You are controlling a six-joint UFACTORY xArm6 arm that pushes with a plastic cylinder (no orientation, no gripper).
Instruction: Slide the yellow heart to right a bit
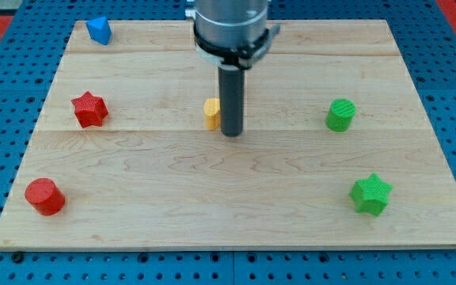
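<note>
The yellow heart (211,112) lies near the middle of the wooden board (236,190), a little toward the view's top. Only its left part shows; the rod hides the rest. My tip (231,133) stands right against the heart's right side, slightly toward the view's bottom. I cannot tell whether the two touch.
A blue block (98,30) lies at the top left corner. A red star (89,109) lies at the left, a red cylinder (44,196) at the bottom left. A green cylinder (340,115) lies at the right, a green star (370,194) at the bottom right.
</note>
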